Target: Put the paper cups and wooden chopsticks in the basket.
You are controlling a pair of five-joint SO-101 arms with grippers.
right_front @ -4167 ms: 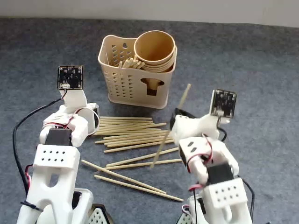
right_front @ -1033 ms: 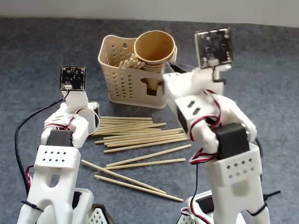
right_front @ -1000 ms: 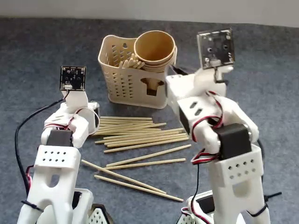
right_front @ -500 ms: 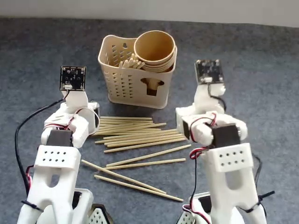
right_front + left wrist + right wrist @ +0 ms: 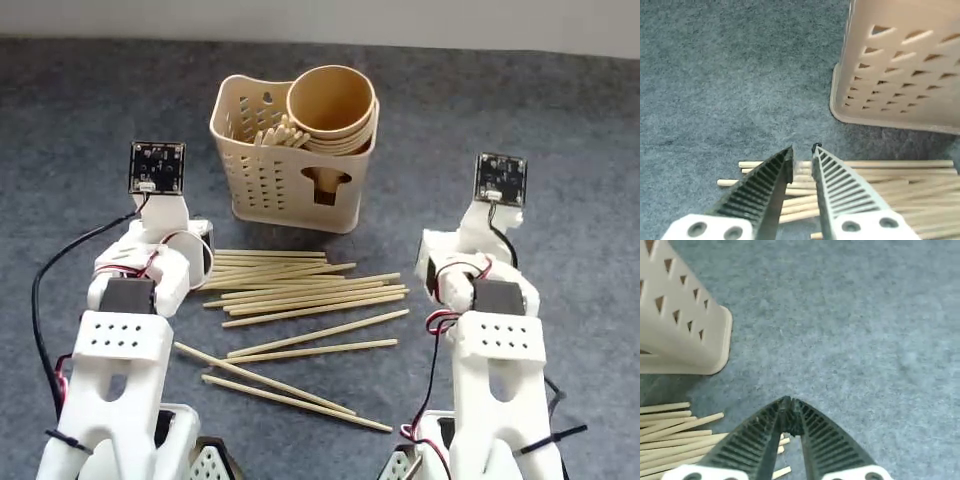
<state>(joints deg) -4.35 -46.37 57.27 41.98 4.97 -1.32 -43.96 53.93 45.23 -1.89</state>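
Paper cups: a nested stack of paper cups (image 5: 331, 103) stands upright in the right half of the basket, upper middle of the high view.
Basket: the cream perforated basket (image 5: 272, 180) stands on the table, above the gap between the two arms.
Chopsticks inside: a few wooden ends (image 5: 281, 134) stick up just left of the cups.
Chopsticks outside: loose wooden chopsticks (image 5: 300, 292) lie in a rough bundle at frame centre, below the basket, with a few strays (image 5: 285, 395) toward the lower middle.
Left jaws: slightly spread with nothing between them, above the bundle's left ends.
Right jaws: pressed together and empty, by the bundle's right ends.
Left arm (image 5: 135, 300): lower left.
Right arm (image 5: 480, 300): lower right.
Table: grey, carpet-like table (image 5: 560, 120).
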